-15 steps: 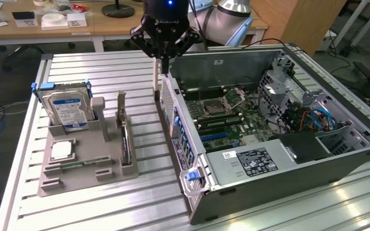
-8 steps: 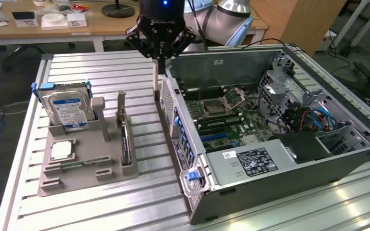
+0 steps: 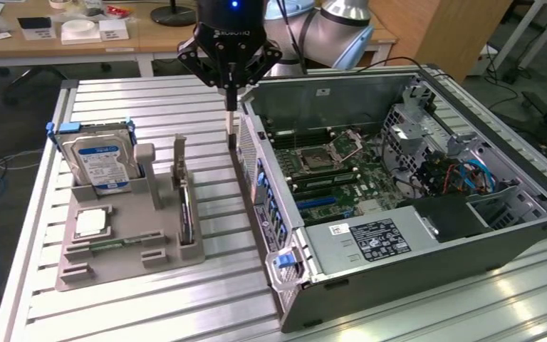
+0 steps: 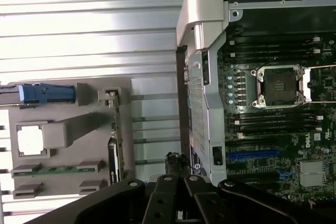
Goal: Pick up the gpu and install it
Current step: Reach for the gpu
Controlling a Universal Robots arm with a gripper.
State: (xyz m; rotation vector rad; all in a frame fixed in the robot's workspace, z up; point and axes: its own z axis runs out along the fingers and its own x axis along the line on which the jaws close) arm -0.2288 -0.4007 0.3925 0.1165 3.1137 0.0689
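The gpu [image 3: 187, 206] stands on edge in a slot of the grey holder [image 3: 131, 239], a thin dark card with a pale bracket at its far end. From the wrist it appears edge-on, gpu [image 4: 115, 145]. My gripper [image 3: 231, 132] hangs over the bare table strip between the holder and the open computer case [image 3: 283, 235], to the exterior view's right of the card and apart from it. Its fingers are shut together and hold nothing. In the wrist view the gripper [image 4: 176, 163] sits close beside the case wall [image 4: 202, 103].
The holder also carries a hard drive [image 3: 102, 164] with blue clips, a processor [image 3: 93, 222] and a green memory stick [image 3: 112, 244]. Inside the case lie the motherboard [image 4: 278, 129], cables and a power supply [image 3: 369, 239]. Desks stand behind the slatted table [image 3: 131, 100].
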